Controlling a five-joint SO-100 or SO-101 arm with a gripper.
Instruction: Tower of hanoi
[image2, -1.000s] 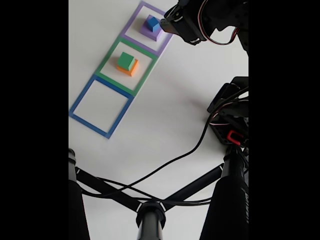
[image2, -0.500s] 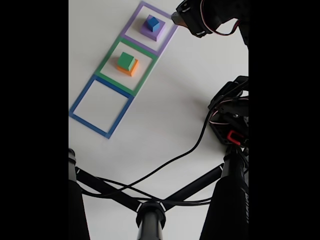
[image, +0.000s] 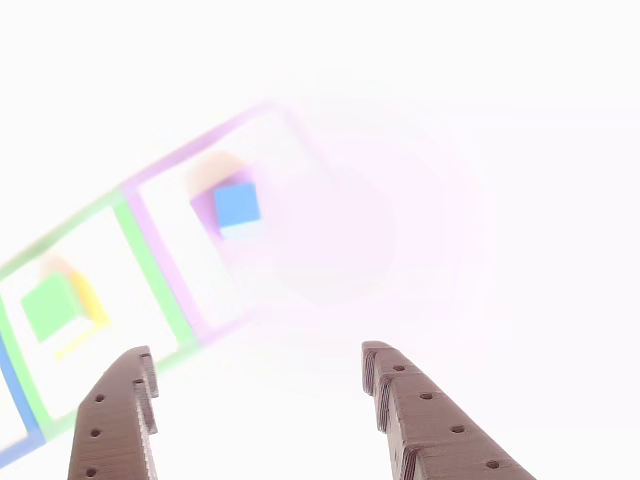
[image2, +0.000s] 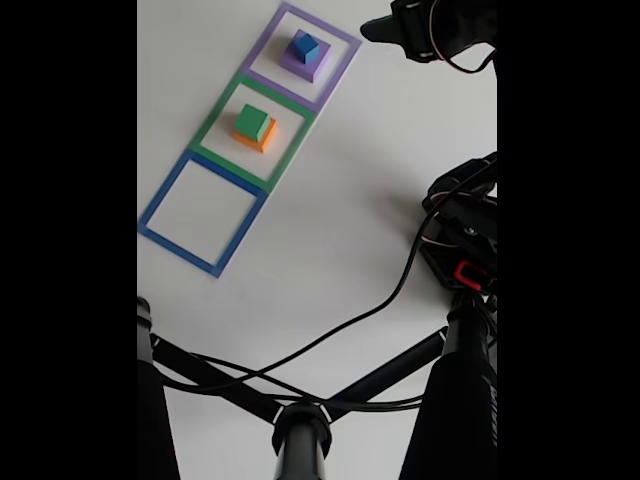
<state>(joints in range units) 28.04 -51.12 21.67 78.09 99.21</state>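
The tower of hanoi stands as two stacks. A small blue cube (image2: 306, 46) sits on the purple block (image2: 298, 64) inside the purple outline. The green block (image2: 253, 121) rests on the orange-yellow block (image2: 264, 137) inside the green outline. In the washed-out other view the blue cube (image: 238, 205) tops the purple block (image: 207, 212), and the green block (image: 48, 306) lies at the left over the yellow one (image: 92, 300). My gripper (image: 260, 352) is open, its brown fingers (image: 420, 420) spread with nothing between them. In the fixed view the gripper (image2: 383, 28) hangs right of the purple stack, apart from it.
A flat blue square outline (image2: 160, 195) lies below the green outline (image2: 212, 122) and has nothing inside it. The arm's base (image2: 462, 250) is at the right edge. Black stand legs (image2: 300, 420) and a cable (image2: 340, 325) cross the lower table.
The gripper has drawn back to the right and upward, away from the purple stack. The blocks have not moved.
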